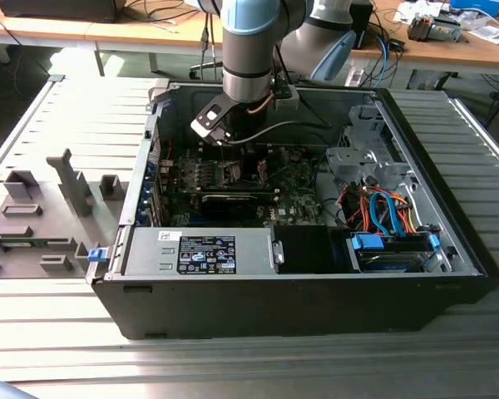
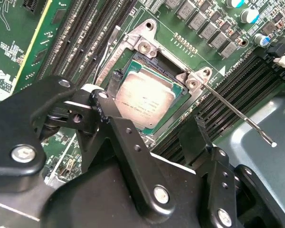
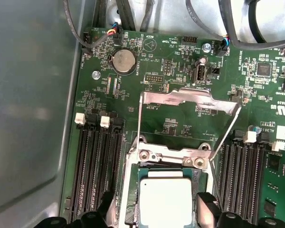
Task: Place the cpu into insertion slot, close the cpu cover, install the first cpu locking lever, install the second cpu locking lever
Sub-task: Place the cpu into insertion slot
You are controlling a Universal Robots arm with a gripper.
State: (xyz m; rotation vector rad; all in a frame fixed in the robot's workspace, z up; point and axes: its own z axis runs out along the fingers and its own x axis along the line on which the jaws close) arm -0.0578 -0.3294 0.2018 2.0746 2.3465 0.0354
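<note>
Gripper spread astride cpu, seemingly seated in insertion slot — cpu cover raised.

Silver-grey cpu — green circuit board, black memory slots — orange, blue cables.

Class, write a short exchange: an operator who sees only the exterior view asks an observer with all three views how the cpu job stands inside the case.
Operator: The arm reaches into the case. Where is the cpu?
Observer: In the second wrist view the cpu lies in the slot, with the gripper right at it.
Operator: Is the cover down over it?
Observer: No. In the first wrist view the cover stands raised, off the cpu.
</note>
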